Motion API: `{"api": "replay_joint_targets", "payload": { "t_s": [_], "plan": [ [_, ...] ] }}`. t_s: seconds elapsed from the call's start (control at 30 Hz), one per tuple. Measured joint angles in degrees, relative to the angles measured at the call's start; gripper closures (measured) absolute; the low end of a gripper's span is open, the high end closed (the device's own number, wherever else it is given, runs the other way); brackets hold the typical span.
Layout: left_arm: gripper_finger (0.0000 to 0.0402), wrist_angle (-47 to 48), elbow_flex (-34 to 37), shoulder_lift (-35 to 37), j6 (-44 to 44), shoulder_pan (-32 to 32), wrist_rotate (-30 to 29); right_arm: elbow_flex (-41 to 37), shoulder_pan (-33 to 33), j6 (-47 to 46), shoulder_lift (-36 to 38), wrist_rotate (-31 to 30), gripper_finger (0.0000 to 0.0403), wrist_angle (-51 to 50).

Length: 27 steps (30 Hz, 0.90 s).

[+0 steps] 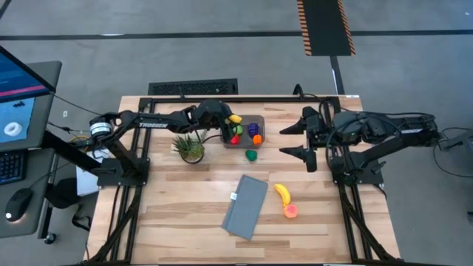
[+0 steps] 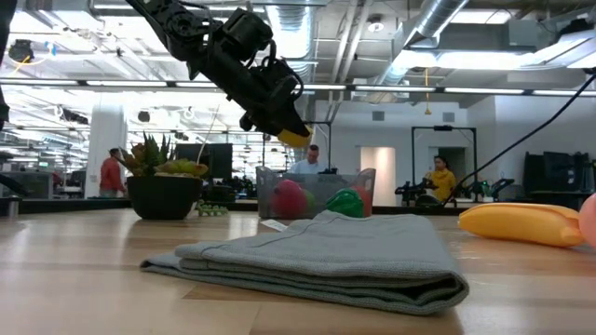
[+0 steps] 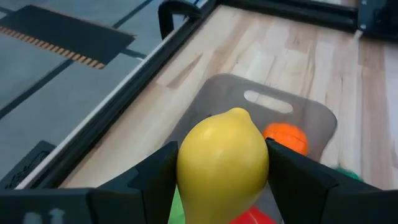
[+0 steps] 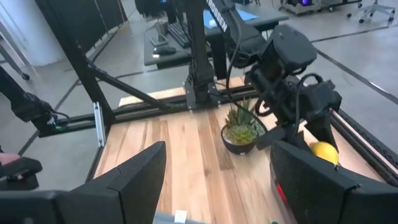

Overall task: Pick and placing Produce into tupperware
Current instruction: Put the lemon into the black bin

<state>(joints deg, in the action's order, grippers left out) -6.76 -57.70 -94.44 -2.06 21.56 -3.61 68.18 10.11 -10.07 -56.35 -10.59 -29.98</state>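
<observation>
Left jaws point(image 3: 222, 171) grip lemon point(image 3: 222, 163) — tupperware point(image 3: 311, 118) apparently half-hidden.

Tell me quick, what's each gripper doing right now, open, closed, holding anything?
Left gripper: closed on the yellow lemon, above the tupperware.
Right gripper: open, holding nothing, at the table's right side.

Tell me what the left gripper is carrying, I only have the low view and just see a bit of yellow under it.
Observer: A yellow lemon, pinched between the left gripper fingers.
Operator: Is it over the tub?
Observer: Yes, from above it hangs over the tub, at its left end.
Operator: What's left on the table?
Observer: A green piece just in front of the tub, plus a banana and a pink piece near the grey cloth.
Operator: Right arm?
Observer: The right gripper is open, parked right of the tub.
</observation>
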Motion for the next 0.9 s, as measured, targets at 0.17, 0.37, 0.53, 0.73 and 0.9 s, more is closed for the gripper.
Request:
{"api": "replay_joint_targets", "payload": {
  "t_s": [0.17,0.37,0.53,0.73,0.9],
  "plan": [
    [0.0189,1.5,-5.04,-6.22,-0.6,-0.1,2.86,0.0,0.0,0.0,-0.34,0.0,0.0092,0.91],
    [0.0189,3.77,-13.35,-14.62,0.69,-1.27,3.09,0.0,1.51,-1.5,-0.04,-0.06,0.0092,1.38],
    [0.0189,8.1,-18.54,-19.05,2.93,-0.84,3.68,0.0,3.13,-1.93,0.1,-2.72,0.0092,1.74],
    [0.0189,11.24,-20.34,-19.91,3.05,0.07,4.96,0.0,4.35,-1.93,0.15,-4.41,0.0092,1.13],
    [0.0187,13.63,-20.4,-20.12,3.29,0.36,5.9,0.0,4.39,-1.91,0.21,-4.55,0.0092,0.21]
  ]
}}
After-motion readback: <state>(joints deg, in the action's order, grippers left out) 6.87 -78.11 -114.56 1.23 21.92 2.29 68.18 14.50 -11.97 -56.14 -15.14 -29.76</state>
